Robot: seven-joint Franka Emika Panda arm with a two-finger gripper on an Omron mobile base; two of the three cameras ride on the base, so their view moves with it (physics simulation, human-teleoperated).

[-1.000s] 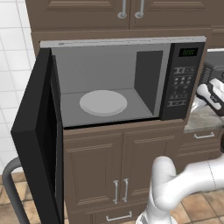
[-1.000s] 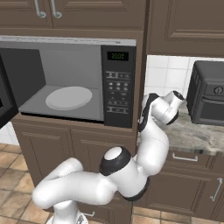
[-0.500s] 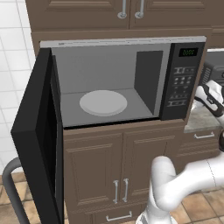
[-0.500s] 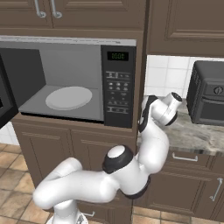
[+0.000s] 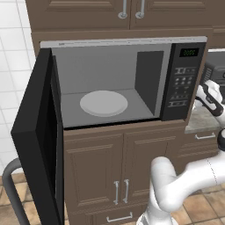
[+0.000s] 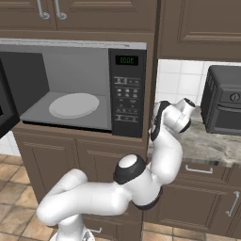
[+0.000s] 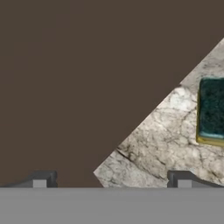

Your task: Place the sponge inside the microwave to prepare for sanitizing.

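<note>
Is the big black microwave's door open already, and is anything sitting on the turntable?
Open: the black built-in microwave has its door swung wide to the left, showing the grey cavity. Its white round turntable is bare.

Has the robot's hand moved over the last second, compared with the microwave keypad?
Yes, slightly. In the right base view the hand has slid a little leftward, toward the keypad and away from the toaster oven.

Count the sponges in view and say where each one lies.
1. The sponge lies dark face up on the marbled counter, at the right edge of the hand view, beyond the open gripper. Others may be hidden.
</note>
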